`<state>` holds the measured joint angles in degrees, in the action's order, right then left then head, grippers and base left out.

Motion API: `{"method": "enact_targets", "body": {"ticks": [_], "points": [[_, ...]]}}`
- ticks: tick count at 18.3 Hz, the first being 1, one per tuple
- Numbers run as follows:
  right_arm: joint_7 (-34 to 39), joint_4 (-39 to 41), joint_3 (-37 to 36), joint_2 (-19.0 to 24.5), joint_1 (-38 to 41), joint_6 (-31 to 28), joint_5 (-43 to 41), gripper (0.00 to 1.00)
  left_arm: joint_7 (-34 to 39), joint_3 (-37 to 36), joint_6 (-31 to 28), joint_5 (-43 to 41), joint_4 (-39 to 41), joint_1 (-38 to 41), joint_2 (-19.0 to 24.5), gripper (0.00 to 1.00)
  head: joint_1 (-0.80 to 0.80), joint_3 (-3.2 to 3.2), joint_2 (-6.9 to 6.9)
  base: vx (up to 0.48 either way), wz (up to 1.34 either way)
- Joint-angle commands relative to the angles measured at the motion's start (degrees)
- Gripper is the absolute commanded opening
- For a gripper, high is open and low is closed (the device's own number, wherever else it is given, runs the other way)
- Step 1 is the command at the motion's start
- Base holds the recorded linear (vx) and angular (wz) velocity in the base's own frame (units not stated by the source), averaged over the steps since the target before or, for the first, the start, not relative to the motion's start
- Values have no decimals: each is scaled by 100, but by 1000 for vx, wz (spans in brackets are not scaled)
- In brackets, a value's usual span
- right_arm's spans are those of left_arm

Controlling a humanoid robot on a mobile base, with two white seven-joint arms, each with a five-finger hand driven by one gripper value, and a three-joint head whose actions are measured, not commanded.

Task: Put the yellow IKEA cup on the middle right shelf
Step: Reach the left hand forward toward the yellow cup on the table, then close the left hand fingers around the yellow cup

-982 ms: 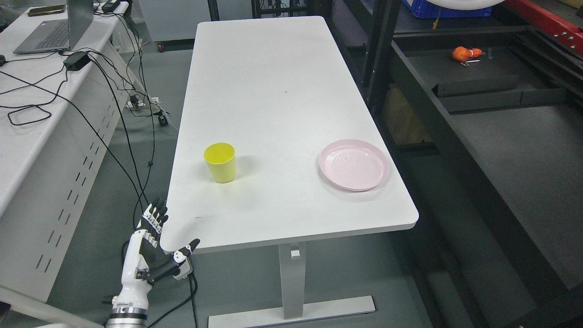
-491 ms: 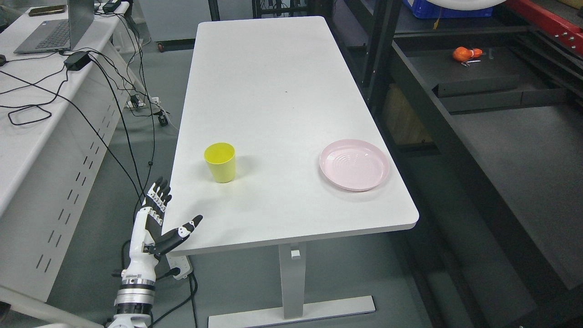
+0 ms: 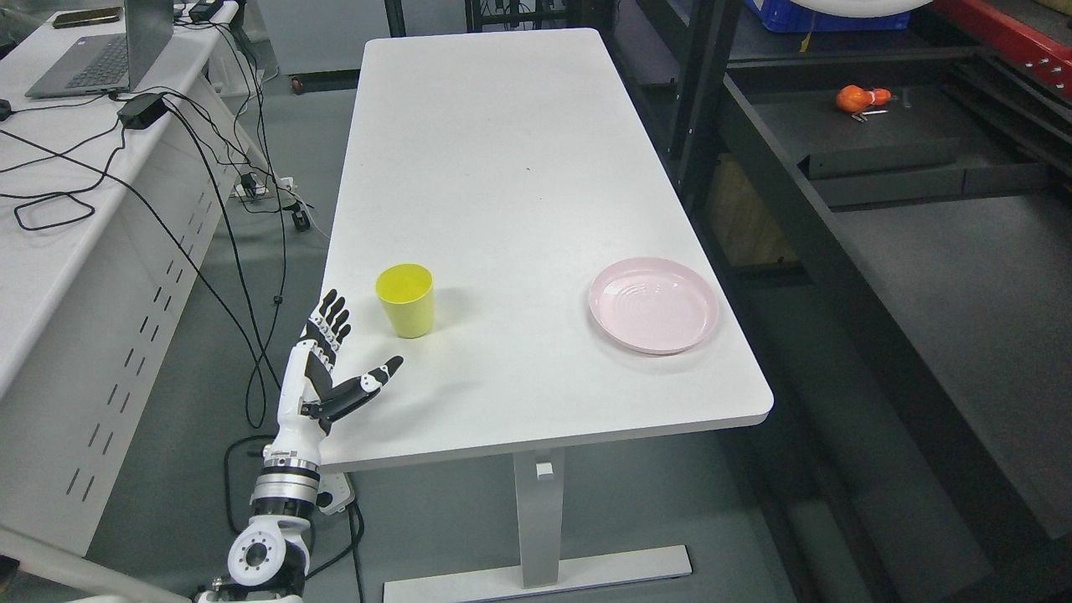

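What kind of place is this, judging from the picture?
Probably a robotics lab or workshop. A side desk holds a laptop and loose cables, dark metal shelving stands on the right, and a robot's left hand reaches over a white table toward a yellow cup.

text: none legible | labels: none legible | brands: none legible | numbers: none legible | signs: none legible

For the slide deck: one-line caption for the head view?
Left robot hand, open, nears the upright yellow cup on the white table; pink plate sits at right.
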<state>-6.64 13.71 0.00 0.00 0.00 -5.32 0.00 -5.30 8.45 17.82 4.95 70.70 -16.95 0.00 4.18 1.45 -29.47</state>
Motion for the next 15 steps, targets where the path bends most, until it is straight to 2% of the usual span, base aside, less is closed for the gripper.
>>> {"method": "enact_targets", "body": {"ticks": [1,5,7,15], "points": [[-4,0,97,-100,79,-4,-141,99,11,226,-7,-3,-1734,-607,100,99,0,0,0,17,15],[-4,0,97,-100,79,-4,-141,99,11,394,2,-12,-2288,-994,100,99,0,0,0,16,16],[-4,0,97,-100,79,-4,-141,99,11,386,-6,-12,-2368,-1204,245,99,0,0,0,15,9],[-4,0,97,-100,79,-4,-141,99,2,-291,-15,-3,-2351,-1434,211,99,0,0,0,5,0]]}}
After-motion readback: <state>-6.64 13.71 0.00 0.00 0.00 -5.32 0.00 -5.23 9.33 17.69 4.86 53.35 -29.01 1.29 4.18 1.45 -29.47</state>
